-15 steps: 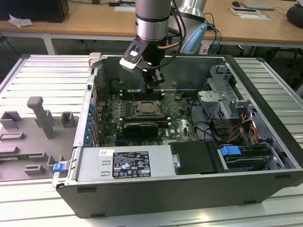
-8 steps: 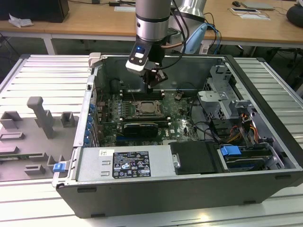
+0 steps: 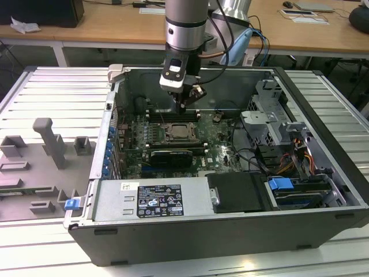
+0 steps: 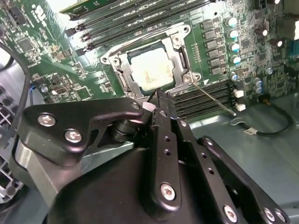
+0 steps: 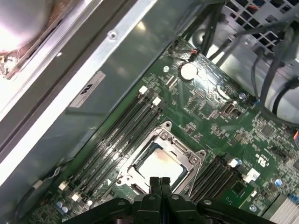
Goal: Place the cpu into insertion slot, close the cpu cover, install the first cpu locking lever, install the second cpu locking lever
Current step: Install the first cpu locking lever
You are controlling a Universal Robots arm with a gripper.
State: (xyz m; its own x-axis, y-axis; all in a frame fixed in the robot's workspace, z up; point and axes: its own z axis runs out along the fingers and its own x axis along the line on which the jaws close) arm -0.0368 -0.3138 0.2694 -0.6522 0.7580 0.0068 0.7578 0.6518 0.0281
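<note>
**Operator:** One pass from left to right, please. What stands at the exterior view's left?

**Observer:** There you have a grey tray (image 3: 23, 173) with moulded blocks, on the ribbed table (image 3: 57, 86). Just beside it, toward the right, lies the open case (image 3: 115, 236), with a blue clip (image 3: 71, 203) at its near corner.

**Operator:** And inside the case?

**Observer:** You see the green board (image 3: 222, 153) on the case floor. Near its middle is the slot (image 3: 173, 130). The cpu (image 3: 182, 133) (image 4: 152, 70) (image 5: 159, 165) sits in it already, flat, with its pale metal top upward. The cover (image 4: 180, 56) is folded down over it, so you see the cpu through the window.

**Operator:** The levers?

**Observer:** In the second wrist view one lever (image 4: 212, 97) goes out slanted from a corner of the slot. It crosses the black memory slots (image 4: 187, 106), and its tip is away from the frame. About the other lever I cannot tell.

**Operator:** My gripper?

**Observer:** Your gripper (image 3: 184, 107) (image 4: 156, 95) (image 5: 159, 181) hangs over the board, close to the slot's edge. Its fingers are pressed together with nothing between them. Whether the tips touch the cover, I cannot tell.

**Operator:** And further right?

**Observer:** You find a metal drive cage (image 3: 271, 112), some coloured cables (image 3: 300, 158) and a blue tab (image 3: 281, 184) near the case's right wall.
</note>
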